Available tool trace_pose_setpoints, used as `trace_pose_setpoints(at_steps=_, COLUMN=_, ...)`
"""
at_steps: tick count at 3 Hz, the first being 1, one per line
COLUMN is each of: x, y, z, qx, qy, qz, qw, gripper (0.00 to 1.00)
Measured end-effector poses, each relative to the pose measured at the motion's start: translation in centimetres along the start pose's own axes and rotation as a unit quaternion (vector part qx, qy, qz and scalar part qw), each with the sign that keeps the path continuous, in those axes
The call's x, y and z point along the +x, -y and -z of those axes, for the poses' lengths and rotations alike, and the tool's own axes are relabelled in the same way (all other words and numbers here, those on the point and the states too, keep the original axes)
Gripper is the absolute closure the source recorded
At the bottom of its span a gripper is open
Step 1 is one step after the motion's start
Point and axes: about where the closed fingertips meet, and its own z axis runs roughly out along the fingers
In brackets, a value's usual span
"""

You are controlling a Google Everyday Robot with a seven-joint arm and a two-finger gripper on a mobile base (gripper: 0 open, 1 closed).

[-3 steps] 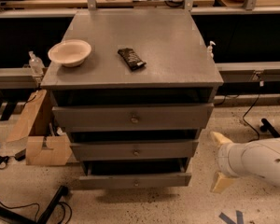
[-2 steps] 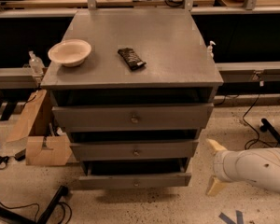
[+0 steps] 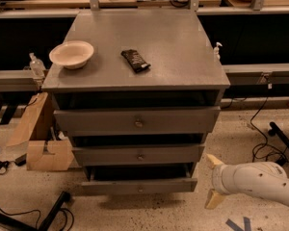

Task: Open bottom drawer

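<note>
1. Beside the lower right corner of the cabinet [image 3: 135,47], the gripper [image 3: 213,181] hangs low with its fingers [image 3: 215,160] spread wide and holding nothing. It is near the right end of the bottom drawer [image 3: 111,187] but well apart from that drawer's knob [image 3: 140,189].
2. The bottom drawer is the lowest of three, just above the floor, and its slim front looks to stand slightly proud of the cabinet.
3. Coming in from the side, a finger could strike the drawer's right end or the cabinet corner. That would likely push the drawer askew or jolt the whole unit.
4. The middle drawer's knob [image 3: 140,157] sits directly above and looks alike, so closing a little too high would open the wrong drawer.
5. The knob is small and round. A shallow or off-centre pinch would probably slip off once the pull starts.
6. A pull angled sideways or upward could bind the drawer in its runners.
7. A hard jolt may slide the bowl [image 3: 71,54] or the dark packet [image 3: 136,60] across the cabinet top.
</note>
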Motion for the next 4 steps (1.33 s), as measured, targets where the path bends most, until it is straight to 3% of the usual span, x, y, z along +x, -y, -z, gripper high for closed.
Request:
trace_pose_setpoints(at_steps=3, x=-2.9, y=-5.4, z=-15.8, qx=-0.106, qy=-0.001, qz=-0.012, qw=0.9943, gripper=0.0)
trace_pose_setpoints(at_steps=4, x=-2.8, y=-6.1, z=-19.1, qx=-0.12, qy=-0.002, qz=-0.017, qw=0.9926, gripper=0.0)
